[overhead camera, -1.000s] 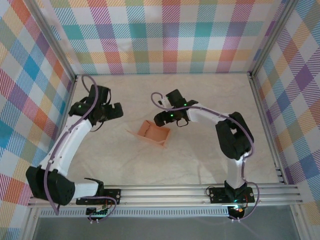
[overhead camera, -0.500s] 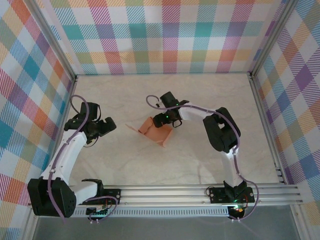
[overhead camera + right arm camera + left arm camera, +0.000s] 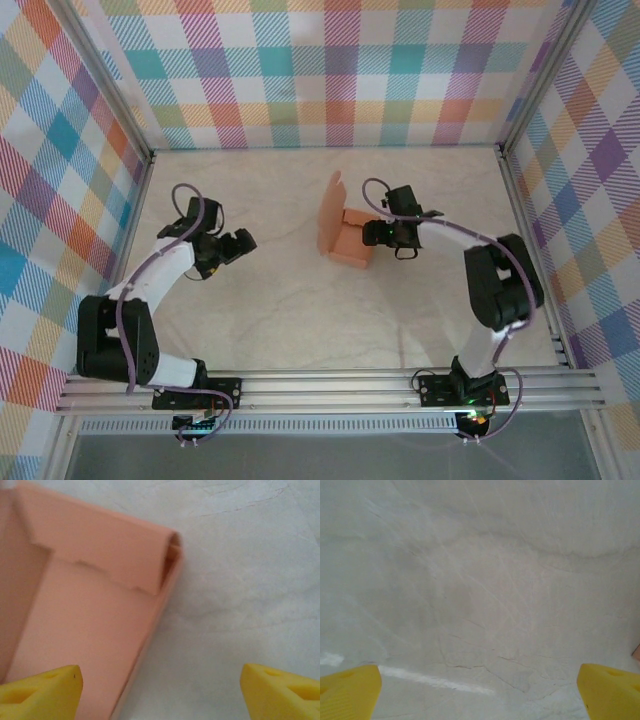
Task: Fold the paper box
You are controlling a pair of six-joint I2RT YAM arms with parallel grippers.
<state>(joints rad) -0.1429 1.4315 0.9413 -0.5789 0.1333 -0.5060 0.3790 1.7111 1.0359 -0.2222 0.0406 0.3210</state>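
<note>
Right gripper [image 3: 160, 676]: you have its yellow fingers [image 3: 45, 685] spread wide, grasping nothing; one tip is over the box, the other over bare table.
Box [image 3: 352, 243]: salmon card, part folded, mid-table toward the back, one flap standing upright on its left; a folded edge runs between your right fingers.
Left gripper [image 3: 236, 245]: jaws fully apart, empty, well left of the box.
Table [image 3: 300, 310]: pale, marbled.

The left gripper [image 3: 480, 696] stands wide open, its yellow fingertips [image 3: 349, 689] at either lower corner. Between and ahead of them lies bare, pale marbled tabletop [image 3: 480, 575]. A white streak [image 3: 437, 681] runs just ahead of the left-hand fingertip. A sliver of salmon-orange card [image 3: 637, 653] shows above the right-hand one.
</note>
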